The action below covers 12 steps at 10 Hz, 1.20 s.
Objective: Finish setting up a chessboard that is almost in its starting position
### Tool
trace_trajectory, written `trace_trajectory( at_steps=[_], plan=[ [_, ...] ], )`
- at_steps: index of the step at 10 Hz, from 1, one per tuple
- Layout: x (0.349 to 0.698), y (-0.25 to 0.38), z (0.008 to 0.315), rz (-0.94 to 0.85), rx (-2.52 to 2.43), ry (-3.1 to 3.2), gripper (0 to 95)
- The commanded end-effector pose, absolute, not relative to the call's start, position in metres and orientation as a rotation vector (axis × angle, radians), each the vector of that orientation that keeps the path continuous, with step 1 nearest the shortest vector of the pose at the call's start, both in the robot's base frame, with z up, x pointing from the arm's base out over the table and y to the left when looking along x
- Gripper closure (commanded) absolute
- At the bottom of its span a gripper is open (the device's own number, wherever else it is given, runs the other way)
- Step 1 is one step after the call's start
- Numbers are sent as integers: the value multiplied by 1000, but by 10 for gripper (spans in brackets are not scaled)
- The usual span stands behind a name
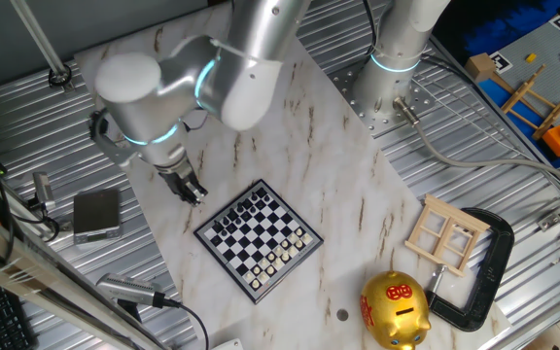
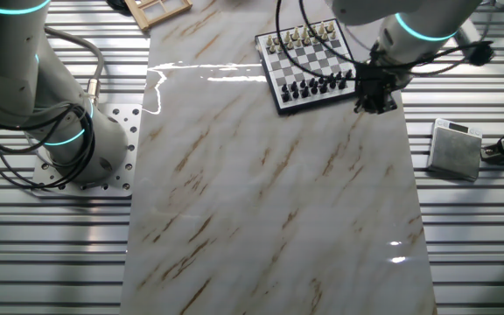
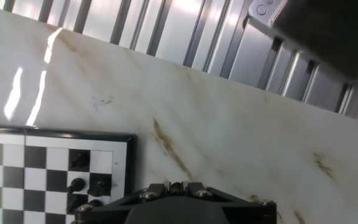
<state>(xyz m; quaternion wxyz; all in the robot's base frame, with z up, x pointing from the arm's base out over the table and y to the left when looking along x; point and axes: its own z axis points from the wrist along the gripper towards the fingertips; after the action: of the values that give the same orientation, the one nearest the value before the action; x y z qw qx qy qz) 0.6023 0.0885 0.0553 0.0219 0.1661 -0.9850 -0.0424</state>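
The chessboard (image 1: 260,239) lies on the marble slab, black pieces along its upper-left side and white pieces along its lower-right side. In the other fixed view the chessboard (image 2: 310,60) sits at the slab's far edge. My gripper (image 1: 192,191) hovers just off the board's black-side corner, over bare marble. It is the dark gripper (image 2: 375,96) beside the row of black pieces. In the hand view the gripper (image 3: 176,186) has its fingers close together with nothing between them. The chessboard's corner (image 3: 39,163) shows at lower left with a few black pieces.
A gold piggy bank (image 1: 395,311), a pale wooden window frame (image 1: 445,233) and a black clamp (image 1: 486,272) lie right of the board. A grey box (image 1: 97,214) sits off the slab on the ribbed metal, close to the gripper. The arm's base (image 1: 392,78) stands behind.
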Motion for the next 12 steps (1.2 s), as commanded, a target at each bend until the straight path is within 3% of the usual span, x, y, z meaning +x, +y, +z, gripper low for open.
trace_trajectory(
  at_steps=[1, 12],
  plan=[
    [617, 95, 67, -155, 506, -3054, 950],
    [623, 103, 75, -179, 580, -3041, 950]
  ],
)
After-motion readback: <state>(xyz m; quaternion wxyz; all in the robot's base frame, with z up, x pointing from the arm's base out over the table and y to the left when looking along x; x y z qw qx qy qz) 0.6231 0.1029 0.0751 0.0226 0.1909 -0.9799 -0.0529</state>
